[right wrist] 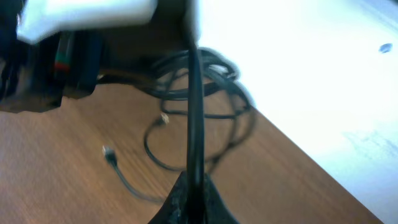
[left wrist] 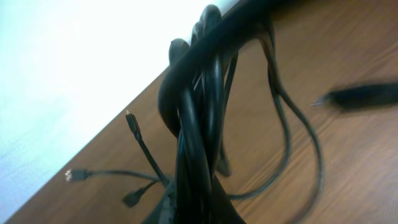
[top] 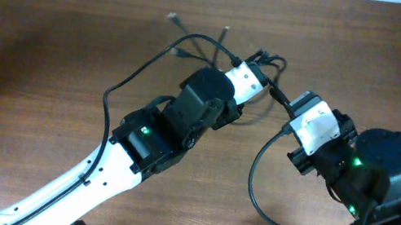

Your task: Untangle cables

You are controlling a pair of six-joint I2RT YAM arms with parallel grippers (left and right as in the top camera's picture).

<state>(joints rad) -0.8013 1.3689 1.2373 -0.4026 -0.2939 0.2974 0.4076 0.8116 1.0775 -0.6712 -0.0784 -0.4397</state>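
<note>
Fingers lost in dark blur, but the left gripper [top: 263, 63] looks clamped on the bunched cables [left wrist: 196, 130] (three plug ends [left wrist: 73, 176] countable, strands not), with the right gripper [right wrist: 189, 190] just beside it pinching one of them.

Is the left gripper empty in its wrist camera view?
No, the left gripper is closed on a bunch of black cables that rises straight out from between its fingers.
</note>
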